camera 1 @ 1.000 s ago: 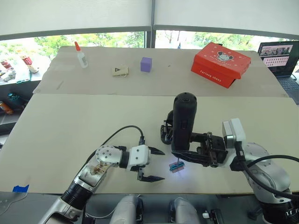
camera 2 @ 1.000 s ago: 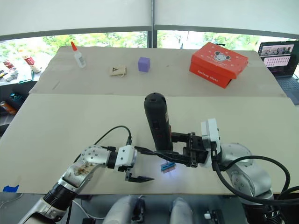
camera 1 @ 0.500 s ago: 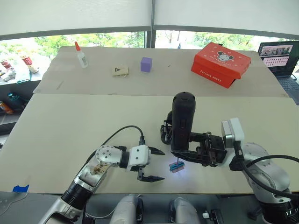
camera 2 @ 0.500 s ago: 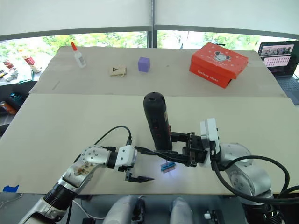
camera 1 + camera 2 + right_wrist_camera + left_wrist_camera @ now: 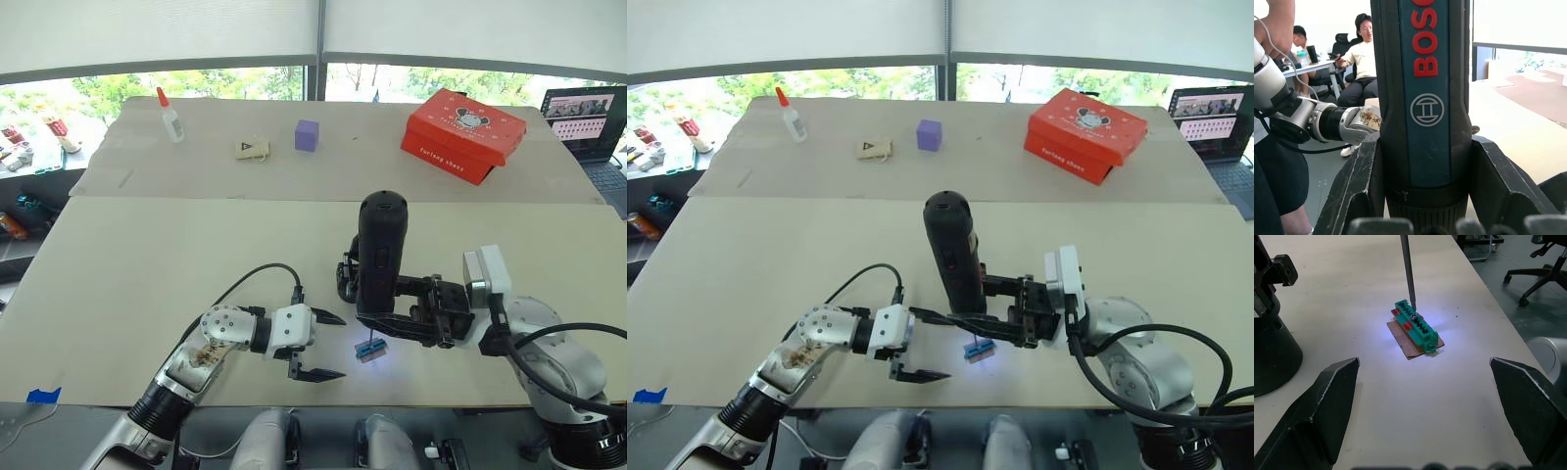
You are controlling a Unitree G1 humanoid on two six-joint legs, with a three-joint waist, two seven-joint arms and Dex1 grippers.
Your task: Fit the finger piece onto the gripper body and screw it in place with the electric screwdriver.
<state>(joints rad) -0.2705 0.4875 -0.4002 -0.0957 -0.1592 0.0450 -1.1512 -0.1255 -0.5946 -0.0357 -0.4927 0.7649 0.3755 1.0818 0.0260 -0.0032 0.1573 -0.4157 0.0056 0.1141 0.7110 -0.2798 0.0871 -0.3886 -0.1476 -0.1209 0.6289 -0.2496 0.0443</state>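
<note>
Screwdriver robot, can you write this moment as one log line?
right gripper: shut on electric screwdriver | bit: on green block | left gripper: open, empty

A: Light?
B: Bright daylight thru the windows at the back, trees outside blown out a bit. Table evenly lit, shadows soft.
A: Any glare?
B: Bluish-white pool on the table round the green block, just beyond the left gripper, right under the screwdriver tip. Casts a short shadow off the block.
A: Focus?
B: Head views sharp. Left wrist: fingertips close, soft-edged. Right wrist: screwdriver crisp, people behind are soft, window there washed out.
</note>
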